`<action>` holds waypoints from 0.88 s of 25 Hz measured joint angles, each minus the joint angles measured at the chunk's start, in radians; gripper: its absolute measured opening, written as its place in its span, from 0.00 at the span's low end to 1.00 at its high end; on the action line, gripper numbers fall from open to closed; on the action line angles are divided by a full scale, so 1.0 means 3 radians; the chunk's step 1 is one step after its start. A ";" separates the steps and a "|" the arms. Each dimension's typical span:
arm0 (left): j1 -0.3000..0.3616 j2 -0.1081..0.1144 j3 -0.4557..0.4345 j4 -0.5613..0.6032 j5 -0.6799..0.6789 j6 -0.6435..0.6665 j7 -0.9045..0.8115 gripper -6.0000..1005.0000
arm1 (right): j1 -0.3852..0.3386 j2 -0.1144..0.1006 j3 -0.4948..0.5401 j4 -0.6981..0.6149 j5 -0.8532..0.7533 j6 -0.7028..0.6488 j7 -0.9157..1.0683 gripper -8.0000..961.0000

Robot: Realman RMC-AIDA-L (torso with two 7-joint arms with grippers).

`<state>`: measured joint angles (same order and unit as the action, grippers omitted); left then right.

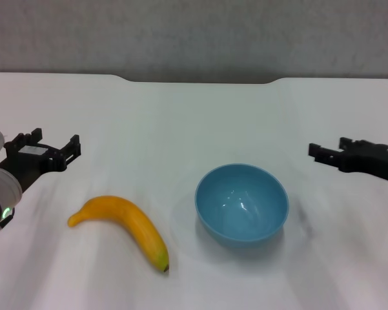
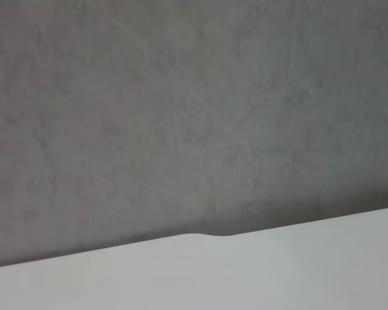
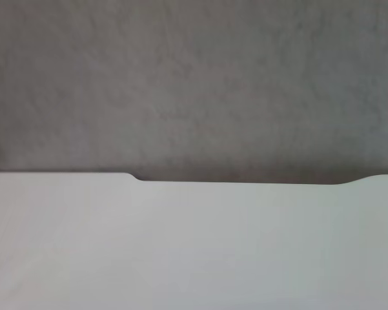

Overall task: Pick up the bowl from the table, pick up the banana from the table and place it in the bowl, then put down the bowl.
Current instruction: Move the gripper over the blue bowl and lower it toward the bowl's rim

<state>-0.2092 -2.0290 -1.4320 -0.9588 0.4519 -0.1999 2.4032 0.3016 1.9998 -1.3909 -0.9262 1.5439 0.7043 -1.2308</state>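
The light-blue bowl (image 1: 242, 205) stands upright and empty on the white table (image 1: 181, 116), right of centre. The yellow banana (image 1: 124, 227) lies flat to its left, its dark tip pointing toward the table's front edge. My left gripper (image 1: 50, 141) hovers at the far left, behind the banana and apart from it, open with nothing between its fingers. My right gripper (image 1: 317, 152) reaches in from the far right, behind and to the right of the bowl, not touching it. Both wrist views show only the table (image 2: 258, 271) (image 3: 194, 245) and the wall.
The table's far edge has a notch (image 1: 200, 81) against the grey wall (image 1: 194, 32). Bare white tabletop stretches behind and between the bowl and the banana.
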 joint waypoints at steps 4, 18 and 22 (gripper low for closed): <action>0.0006 -0.0001 0.0000 0.0023 -0.0006 -0.0021 -0.0007 0.78 | 0.0174 -0.0004 0.0218 -0.0127 -0.0654 0.0316 0.0534 0.88; -0.0011 -0.0014 0.0018 0.0024 -0.0009 -0.0034 -0.0024 0.78 | 0.0922 0.0020 0.0537 -0.0038 -0.2352 0.1002 0.1797 0.88; -0.0028 -0.0013 0.0018 0.0024 -0.0019 -0.0063 -0.0044 0.78 | 0.1093 0.0030 0.0505 0.0272 -0.2365 0.0964 0.1845 0.88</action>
<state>-0.2176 -2.0329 -1.4265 -0.9516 0.4463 -0.2189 2.3901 0.6295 2.0089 -1.2394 -0.8446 0.8344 0.9936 -0.6774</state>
